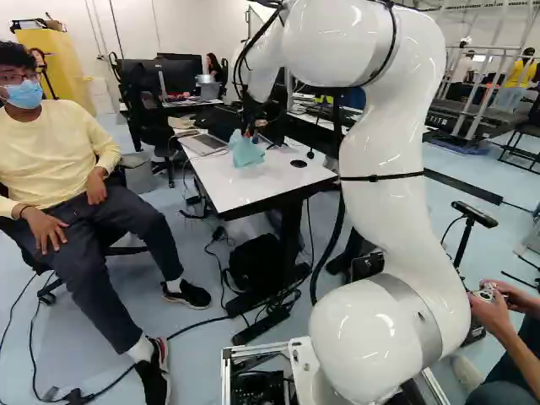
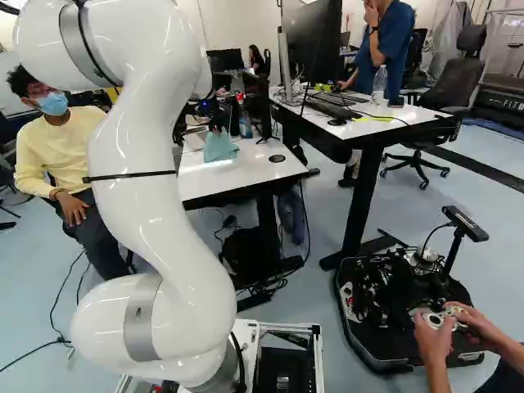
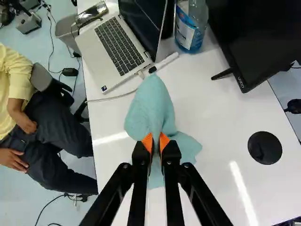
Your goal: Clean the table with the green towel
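The green towel (image 3: pixel 150 106) sat bunched on the white table (image 3: pixel 216 127), its tip close by the laptop's (image 3: pixel 120 44) thin cable (image 3: pixel 113 97). A wipe that way might have snagged the cable or bumped the laptop; too shallow a pinch might have let the cloth drag free. The gripper (image 3: pixel 156 142) was nearly closed, clamping a fold of towel between its pads.

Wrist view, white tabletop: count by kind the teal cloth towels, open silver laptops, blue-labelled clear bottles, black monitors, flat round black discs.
Towel: 1, held in the gripper
Laptop: 1
Bottle: 1
Monitor: 1
Disc: 1
Total: 5
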### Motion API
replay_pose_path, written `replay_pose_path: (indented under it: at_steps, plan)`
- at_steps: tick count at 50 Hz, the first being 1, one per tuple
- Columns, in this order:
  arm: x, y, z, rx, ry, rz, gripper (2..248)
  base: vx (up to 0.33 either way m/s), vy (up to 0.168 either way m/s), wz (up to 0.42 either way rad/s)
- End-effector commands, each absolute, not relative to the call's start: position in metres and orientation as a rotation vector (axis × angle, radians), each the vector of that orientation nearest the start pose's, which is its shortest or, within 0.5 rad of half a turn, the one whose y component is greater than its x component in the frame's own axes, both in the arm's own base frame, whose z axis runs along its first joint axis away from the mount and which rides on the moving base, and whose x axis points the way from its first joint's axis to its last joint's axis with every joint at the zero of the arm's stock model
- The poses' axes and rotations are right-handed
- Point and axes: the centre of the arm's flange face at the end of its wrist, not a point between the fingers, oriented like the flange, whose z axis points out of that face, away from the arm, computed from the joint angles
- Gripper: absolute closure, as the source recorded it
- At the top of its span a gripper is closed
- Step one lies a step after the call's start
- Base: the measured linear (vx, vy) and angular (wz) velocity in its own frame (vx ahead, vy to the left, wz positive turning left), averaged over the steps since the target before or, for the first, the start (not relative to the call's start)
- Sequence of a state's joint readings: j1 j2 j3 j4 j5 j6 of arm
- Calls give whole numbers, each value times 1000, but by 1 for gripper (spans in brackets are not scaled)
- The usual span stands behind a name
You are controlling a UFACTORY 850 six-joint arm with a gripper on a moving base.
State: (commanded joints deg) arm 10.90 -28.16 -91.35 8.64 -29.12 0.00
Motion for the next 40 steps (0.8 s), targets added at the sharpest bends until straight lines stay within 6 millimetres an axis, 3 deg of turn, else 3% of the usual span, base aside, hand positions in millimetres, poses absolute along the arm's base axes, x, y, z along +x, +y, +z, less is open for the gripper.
replay_pose_path:
  at_steps: [40]
  plan:
    - [667, 130, 620, -2856, -121, -813, 206, 0, 0, 0]
